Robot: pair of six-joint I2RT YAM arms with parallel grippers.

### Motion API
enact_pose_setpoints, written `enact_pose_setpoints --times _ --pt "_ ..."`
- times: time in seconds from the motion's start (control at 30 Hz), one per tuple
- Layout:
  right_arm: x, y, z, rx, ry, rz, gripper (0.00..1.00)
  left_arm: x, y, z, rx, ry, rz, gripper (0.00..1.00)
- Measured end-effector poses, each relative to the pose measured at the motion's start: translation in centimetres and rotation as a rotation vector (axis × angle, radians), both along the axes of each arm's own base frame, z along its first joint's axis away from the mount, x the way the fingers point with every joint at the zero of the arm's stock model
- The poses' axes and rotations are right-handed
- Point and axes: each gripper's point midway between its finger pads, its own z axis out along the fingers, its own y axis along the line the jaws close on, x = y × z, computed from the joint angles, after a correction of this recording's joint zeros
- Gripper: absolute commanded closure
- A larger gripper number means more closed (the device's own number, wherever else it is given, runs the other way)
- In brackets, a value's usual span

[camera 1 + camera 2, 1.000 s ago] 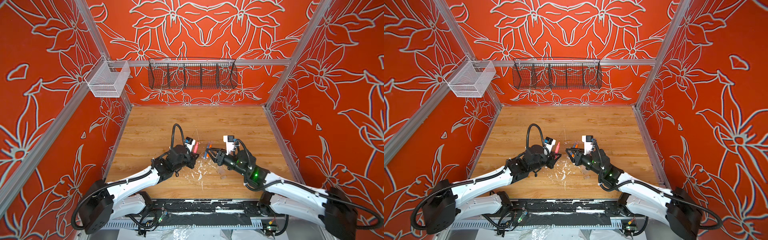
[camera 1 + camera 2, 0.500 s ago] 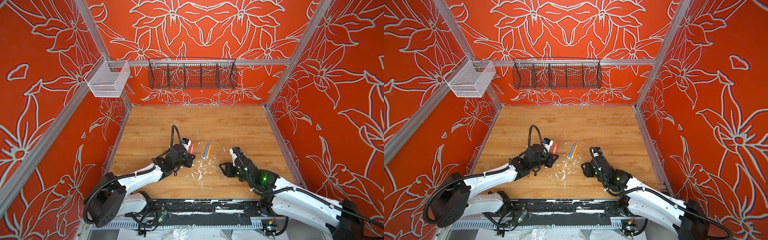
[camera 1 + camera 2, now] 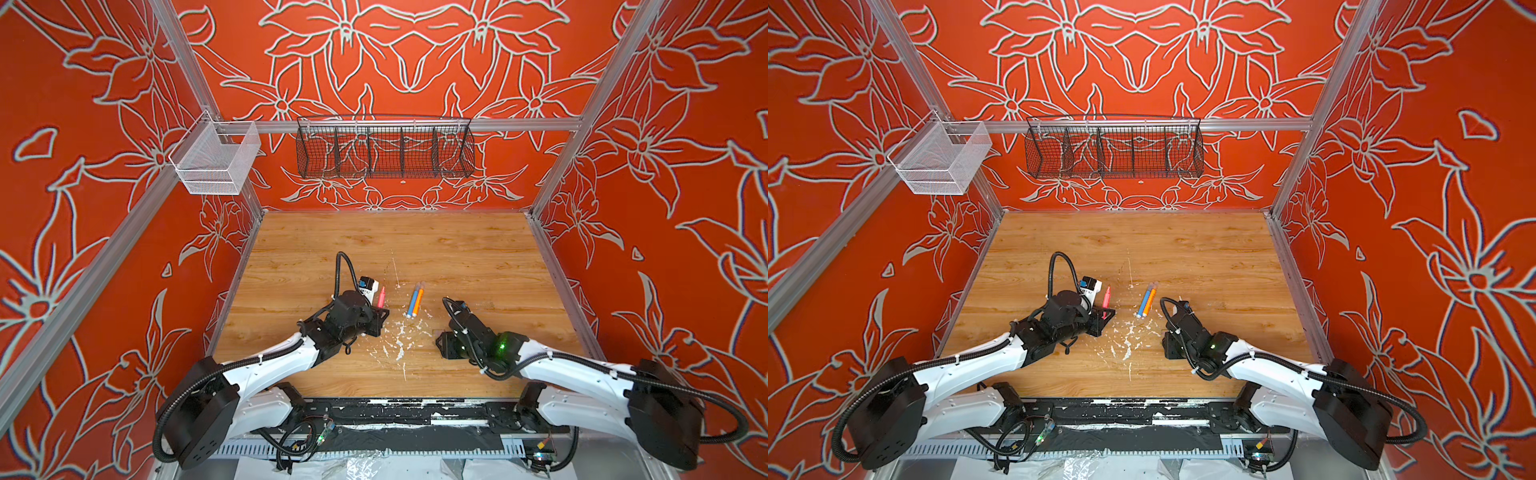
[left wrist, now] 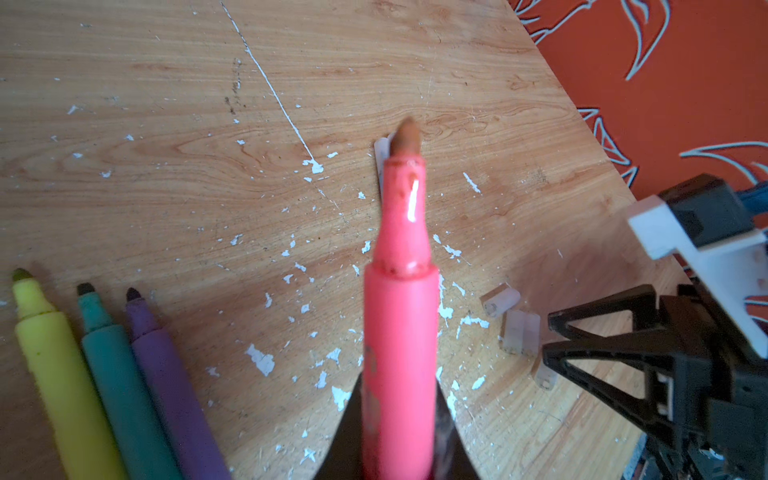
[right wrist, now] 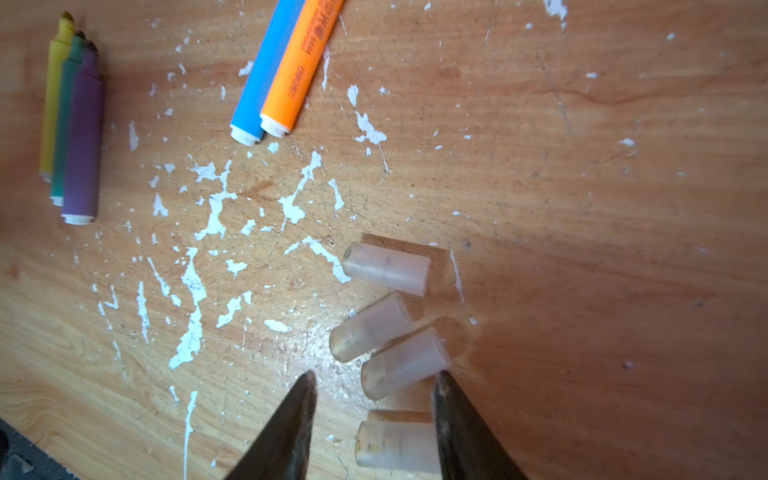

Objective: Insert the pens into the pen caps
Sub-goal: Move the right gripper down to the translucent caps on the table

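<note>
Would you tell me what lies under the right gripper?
Four translucent pen caps lie on the table below the right gripper; its open fingers straddle the nearest cap, one end of which a finger covers. Nothing is gripped there.

High stereo pair (wrist cameras close)

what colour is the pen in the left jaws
The pen is pink; clearest in the left wrist view.
</note>
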Motion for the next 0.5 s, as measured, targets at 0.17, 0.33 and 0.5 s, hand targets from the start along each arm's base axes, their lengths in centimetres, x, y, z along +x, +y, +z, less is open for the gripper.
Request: enact_pose_setpoints --times 0.17,0.33,0.5 --pt "0.7 0.3 -0.1 -0.027 -0.012 0.004 0.52 -0.4 0.4 0.1 0.000 -0.001 0.003 1.00" --pt "1.4 0.8 -0.1 -0.040 -0.027 0.011 0.52 -0.4 0.4 0.2 -0.002 -0.005 0.004 1.00" --pt "2.0 1.3 -0.6 -0.068 -0.019 0.019 0.52 -0.4 0.5 0.2 0.002 -0.003 0.008 1.00"
